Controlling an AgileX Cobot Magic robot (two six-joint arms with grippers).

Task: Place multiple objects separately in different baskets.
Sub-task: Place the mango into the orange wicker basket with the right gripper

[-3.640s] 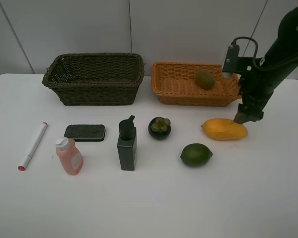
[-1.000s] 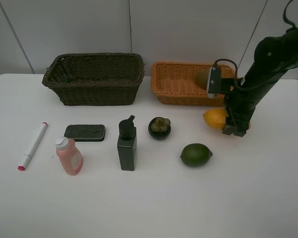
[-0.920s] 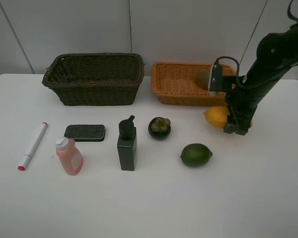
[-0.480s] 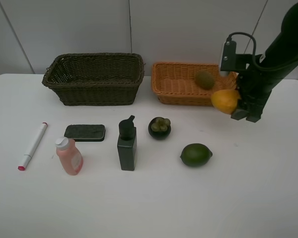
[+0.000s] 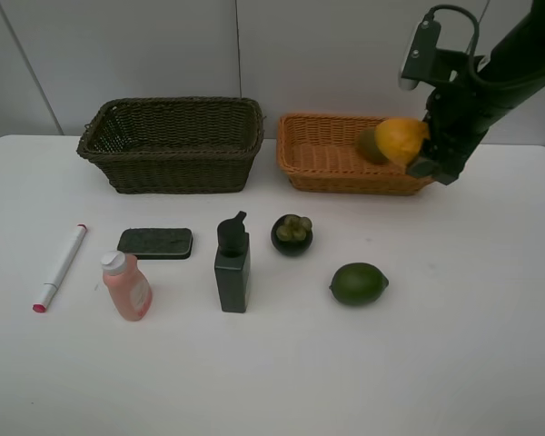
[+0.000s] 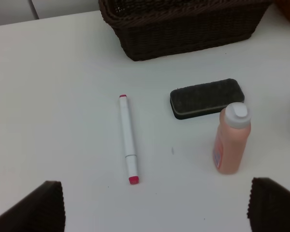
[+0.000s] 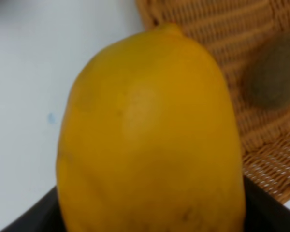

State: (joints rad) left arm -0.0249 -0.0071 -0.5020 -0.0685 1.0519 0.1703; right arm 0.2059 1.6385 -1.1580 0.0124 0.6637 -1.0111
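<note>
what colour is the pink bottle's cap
White cap on the pink plastic bottle, clearest in the left wrist view.

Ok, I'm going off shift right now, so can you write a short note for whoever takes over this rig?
Left gripper: open, holding nothing, high up, on the near side of the marker.
Right gripper: shut on the yellow mango, in the air at the orange basket's right end.
Done: kiwi lies in the orange basket.
On the table: lime, mangosteen, black pump bottle, pink bottle, eraser block, marker.
Left: release the mango, then sort the rest, probably fruit here and the other items in the dark basket.
</note>
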